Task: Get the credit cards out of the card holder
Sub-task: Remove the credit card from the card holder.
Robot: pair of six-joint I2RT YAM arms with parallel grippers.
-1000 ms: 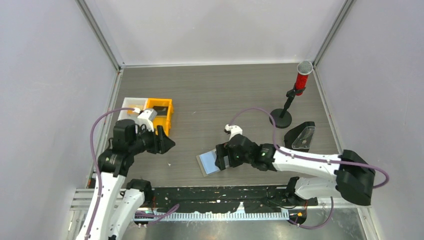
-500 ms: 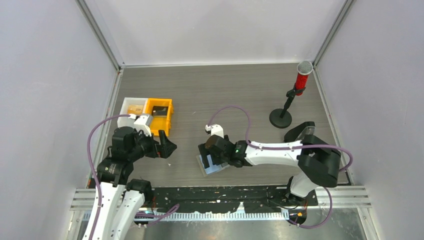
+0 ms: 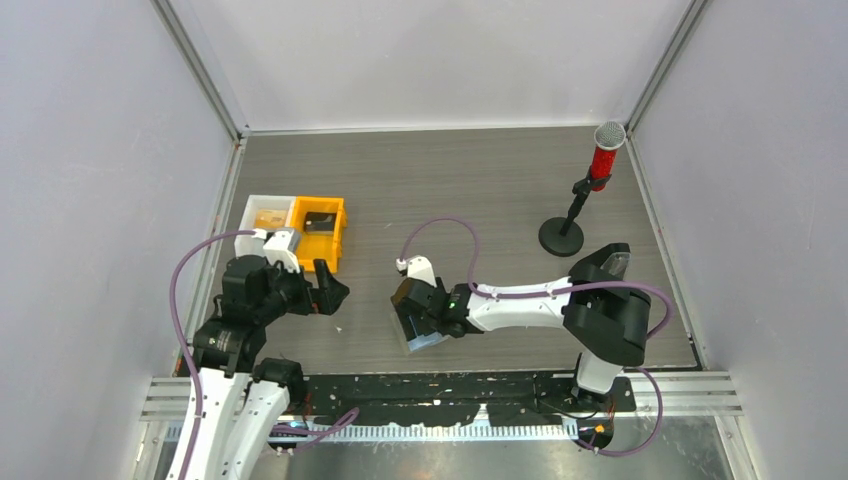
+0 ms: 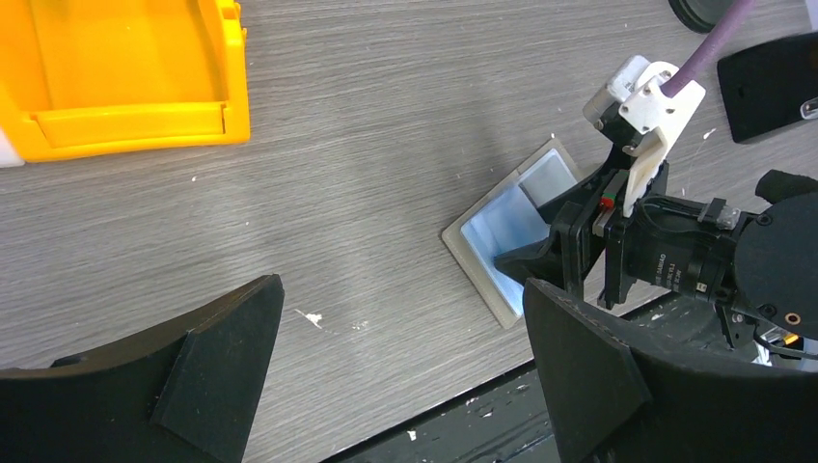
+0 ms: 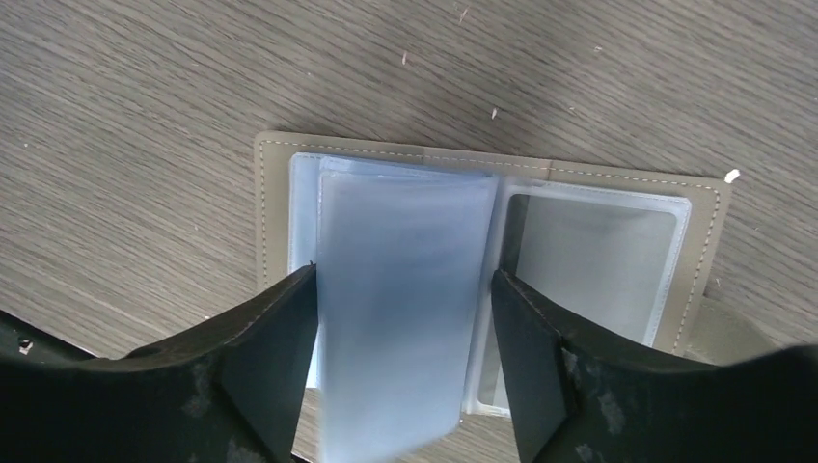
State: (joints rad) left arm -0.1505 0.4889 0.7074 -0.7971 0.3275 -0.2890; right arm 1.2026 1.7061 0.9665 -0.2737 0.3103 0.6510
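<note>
When viewed from above, counting one card holder (image 5: 588, 256), spread open in two panels, flat on the table (image 3: 450, 180) near the front edge, roughly between the two arms. Seeing one credit card (image 5: 395, 241) for sure: light blue, blurred, raised over one panel of the holder, far end down at the pocket. Cannot tell whether a second card sits in the pocket under it; only pale blue there. Other panel's pocket grey and glossy.

Noting right gripper (image 5: 403, 318) clamped on that one card, one finger against each long edge. Noting left gripper (image 4: 395, 376) spread wide, gripping nothing, hovering over bare table to the left of the holder, well apart from it.

Counting two bins at far left, touching side by side: one orange bin (image 3: 322, 232), one white bin (image 3: 268, 212), something small in each, too small to name. Counting one microphone (image 3: 606, 150), red body, grey head, upright on a round-base stand at far right. Counting one black wedge stand (image 3: 600, 270) near the microphone's base, by the right arm's elbow.
</note>
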